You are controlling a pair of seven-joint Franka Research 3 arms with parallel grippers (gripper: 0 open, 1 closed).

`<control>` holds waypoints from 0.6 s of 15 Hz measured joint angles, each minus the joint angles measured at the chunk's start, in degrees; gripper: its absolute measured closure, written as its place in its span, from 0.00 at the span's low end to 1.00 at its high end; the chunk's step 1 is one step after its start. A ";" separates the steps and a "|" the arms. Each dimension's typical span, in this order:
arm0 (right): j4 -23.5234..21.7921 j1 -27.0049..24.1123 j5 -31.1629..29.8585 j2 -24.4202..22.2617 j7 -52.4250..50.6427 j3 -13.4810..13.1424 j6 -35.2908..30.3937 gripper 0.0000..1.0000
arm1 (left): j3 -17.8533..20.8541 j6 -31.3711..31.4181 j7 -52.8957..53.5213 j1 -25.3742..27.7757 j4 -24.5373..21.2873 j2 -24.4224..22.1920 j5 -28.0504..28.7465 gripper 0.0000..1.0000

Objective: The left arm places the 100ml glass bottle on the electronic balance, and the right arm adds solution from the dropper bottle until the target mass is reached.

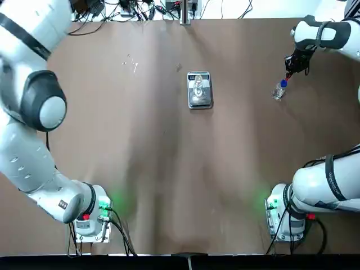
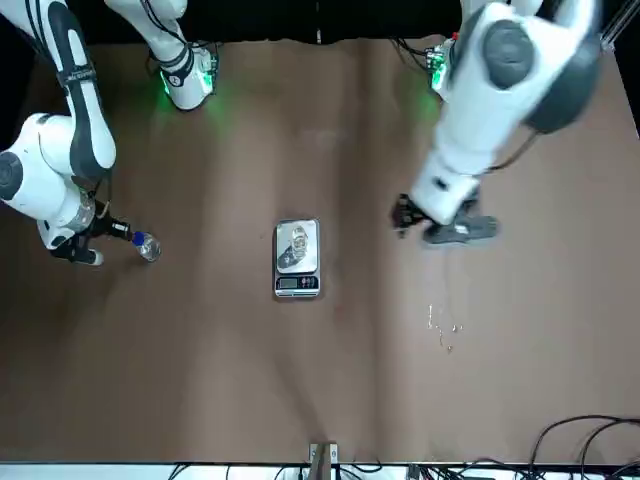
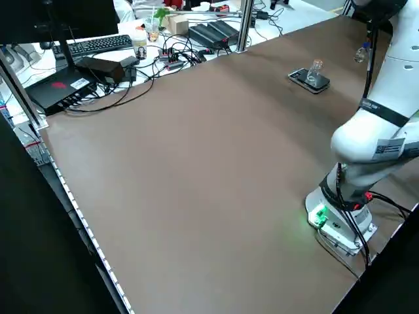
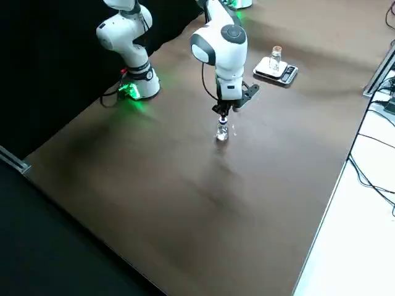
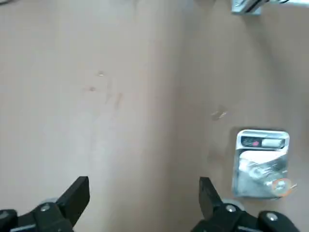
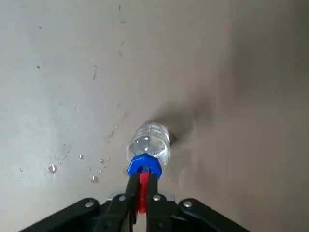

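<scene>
Brown matting covers the desk [image 1: 169, 185], and little stands on it. Cables [image 3: 170, 55], a keyboard [image 3: 98, 44] and dark boxes [image 3: 209, 31] crowd the bench beyond the desk's far edge, well clear of the working surface. A few pale scratches or droplets [image 1: 130, 63] mark the mat toward the far left part of the desk.

Near the middle of the desk, closer to the far edge, sits the electronic balance [image 1: 199, 90], its display end turned away from the arms' bases. On its pan stands the 100ml glass bottle [image 4: 275, 57], upright and clear; whether it holds any liquid cannot be told. Nothing lies between the balance and either arm.

The left gripper [image 5: 144, 195] hangs above bare mat with its fingers spread wide and nothing between them, the balance off to one side of it.

Toward the far right part of the desk, well apart from the balance, the dropper bottle [image 6: 148, 145] stands on the mat, clear with a blue collar [image 6: 143, 165]. The right gripper [image 6: 138, 191] pinches its red tip from above, fingers close together. Small water drops [image 6: 72, 162] dot the mat beside the bottle
</scene>
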 joint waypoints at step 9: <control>0.34 0.00 0.00 -1.52 0.00 0.12 -1.63 0.91 | -0.31 -15.70 27.61 16.53 -0.42 -7.57 -1.40 0.00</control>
